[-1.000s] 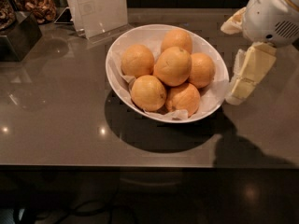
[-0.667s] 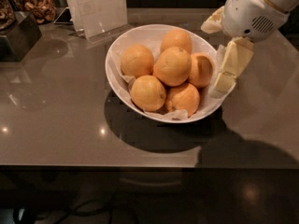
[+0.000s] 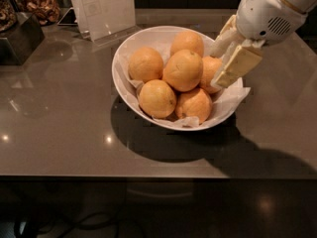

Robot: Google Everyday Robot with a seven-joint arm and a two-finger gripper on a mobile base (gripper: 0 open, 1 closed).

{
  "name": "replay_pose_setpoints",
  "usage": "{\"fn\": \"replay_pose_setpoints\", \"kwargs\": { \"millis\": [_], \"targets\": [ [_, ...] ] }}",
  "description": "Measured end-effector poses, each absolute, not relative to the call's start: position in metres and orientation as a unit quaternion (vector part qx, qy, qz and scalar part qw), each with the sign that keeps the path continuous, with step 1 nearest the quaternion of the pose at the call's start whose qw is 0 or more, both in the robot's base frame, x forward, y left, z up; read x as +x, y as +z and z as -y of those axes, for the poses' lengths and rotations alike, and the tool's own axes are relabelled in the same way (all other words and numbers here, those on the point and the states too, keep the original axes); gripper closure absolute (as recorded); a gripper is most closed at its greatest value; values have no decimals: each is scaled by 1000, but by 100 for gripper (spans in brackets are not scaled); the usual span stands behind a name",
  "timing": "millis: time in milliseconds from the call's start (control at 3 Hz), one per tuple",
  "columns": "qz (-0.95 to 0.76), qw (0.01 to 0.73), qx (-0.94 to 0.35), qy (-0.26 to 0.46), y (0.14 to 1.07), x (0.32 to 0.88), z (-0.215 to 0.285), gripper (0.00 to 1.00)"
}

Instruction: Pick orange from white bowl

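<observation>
Gripper [image 3: 214, 69] hangs over the right side of the white bowl [image 3: 123, 53], at the end of a white arm [image 3: 270, 9] that comes in from the far right corner of the countertop [image 3: 59, 133]. Its two pale fingers [image 3: 237, 66] slant down and to the left. They stand spread, with a shadowed gap between them and nothing held. Their tips are just to the right of the orange [image 3: 183, 69], the big pale one sitting highest in the pile at the middle of the bowl (whether either tip touches its skin cannot be told). The nearer finger crosses in front of a smaller orange [image 3: 208, 76] on the bowl's right side.

The bowl rests on the glossy grey-brown countertop about midway between its left and right edges, nearer the far edge than the near one. Crinkled white paper [image 3: 233, 95] lines it and sticks out over the right rim. Other oranges crowd round the big one: one to its left [image 3: 145, 63], one behind it [image 3: 187, 42], and two on the near side [image 3: 157, 98] [image 3: 193, 104].

Just beyond the bowl, along the far edge, a clear sign holder [image 3: 106, 9] stands upright. A dark box [image 3: 17, 38] sits at the left edge, with a container of brown pieces [image 3: 42, 6] in the far left corner.
</observation>
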State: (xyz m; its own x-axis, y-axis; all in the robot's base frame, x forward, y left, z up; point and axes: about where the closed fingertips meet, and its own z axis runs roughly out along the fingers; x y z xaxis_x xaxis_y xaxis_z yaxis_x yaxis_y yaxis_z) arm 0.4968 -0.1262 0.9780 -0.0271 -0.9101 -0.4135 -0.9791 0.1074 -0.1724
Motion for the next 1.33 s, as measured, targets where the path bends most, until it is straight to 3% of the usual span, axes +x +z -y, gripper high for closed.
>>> {"fn": "replay_pose_setpoints", "kwargs": {
  "millis": [333,667,1000,1333],
  "targets": [
    [-706,216,-668,94,971,504,119,38],
    [-697,210,-677,111,963,515,109,15],
    [-690,205,-683,124,957,524,101,6],
    [-683,202,-688,137,953,531,93,10]
  ]
}}
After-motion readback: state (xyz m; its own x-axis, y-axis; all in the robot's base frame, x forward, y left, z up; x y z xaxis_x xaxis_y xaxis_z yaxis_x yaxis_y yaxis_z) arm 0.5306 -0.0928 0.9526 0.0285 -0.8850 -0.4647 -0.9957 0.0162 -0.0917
